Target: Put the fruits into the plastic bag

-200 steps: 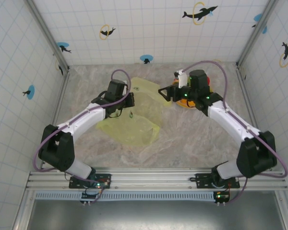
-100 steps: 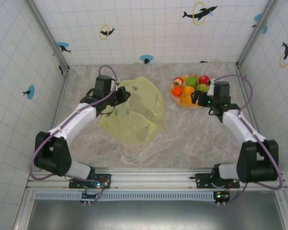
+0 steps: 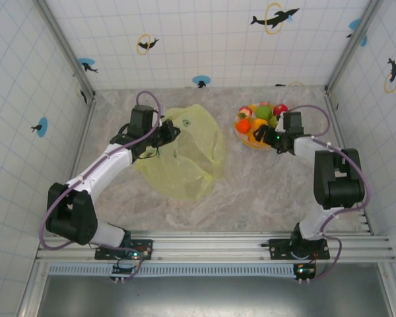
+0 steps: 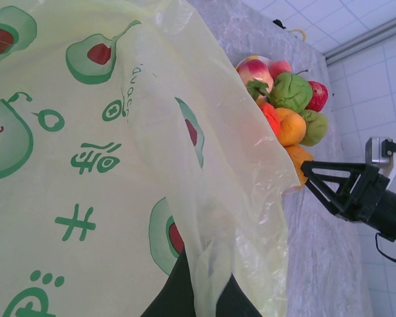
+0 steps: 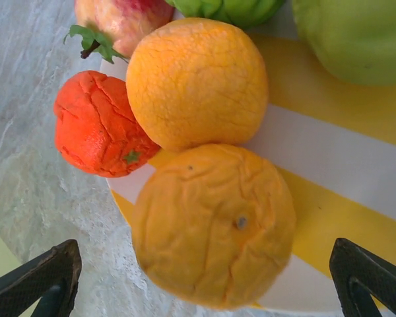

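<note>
Drawn closer, right hand [image 5: 201, 284] gapes wide over the fruits [image 5: 197, 79].

The fruit [image 5: 214, 228] between the black fingers [image 5: 39, 277] of the right pincer [image 5: 201, 284] is yellow-orange. Those just beyond it are a deeper orange [image 5: 198, 82], a cracked red-orange [image 5: 99, 125], pink-red with green leaves [image 5: 119, 20], and plain green [image 5: 356, 39]. The plate [image 5: 336, 158] under them is striped yellow and white, and the counter [image 5: 26, 178] is marbled grey-beige. At the black left pincer [image 3: 174, 132], the plastic bag [image 4: 86, 165] is translucent yellow-green, printed with green avocados with red stones and with green characters.
</note>
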Action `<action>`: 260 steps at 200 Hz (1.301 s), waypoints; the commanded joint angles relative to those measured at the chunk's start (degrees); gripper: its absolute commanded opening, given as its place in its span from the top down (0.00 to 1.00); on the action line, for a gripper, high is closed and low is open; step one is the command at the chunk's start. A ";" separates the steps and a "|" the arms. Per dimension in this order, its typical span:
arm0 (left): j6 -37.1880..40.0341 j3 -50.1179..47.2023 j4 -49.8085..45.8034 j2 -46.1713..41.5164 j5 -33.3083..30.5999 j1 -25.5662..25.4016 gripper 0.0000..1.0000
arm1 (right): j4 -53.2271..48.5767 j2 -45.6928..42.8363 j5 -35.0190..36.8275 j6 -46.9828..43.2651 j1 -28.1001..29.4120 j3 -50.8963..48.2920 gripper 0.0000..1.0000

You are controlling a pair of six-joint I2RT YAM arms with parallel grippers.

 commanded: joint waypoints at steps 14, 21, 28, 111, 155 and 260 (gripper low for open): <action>-0.01 -1.27 1.42 -0.74 0.54 0.24 1.00 | 2.41 3.84 -2.71 0.77 -0.19 3.22 0.05; -0.04 -1.36 1.59 -0.74 0.52 0.12 1.00 | 2.40 4.24 -3.04 0.68 -0.22 3.39 0.06; -0.07 -1.49 1.69 -0.74 0.54 0.10 1.00 | 2.49 4.61 -3.41 0.67 -0.18 3.61 0.08; -0.01 -2.69 2.54 -0.56 0.49 0.16 1.00 | 3.30 7.11 -4.47 0.41 -0.64 3.38 0.25; -0.47 -3.25 2.66 -0.70 0.45 0.17 1.00 | 4.98 6.47 -7.18 0.24 -1.10 3.03 0.33; -5.00 -8.27 7.83 -3.38 2.81 0.16 1.00 | 2.52 -24.20 -8.77 -7.08 1.57 -13.76 0.45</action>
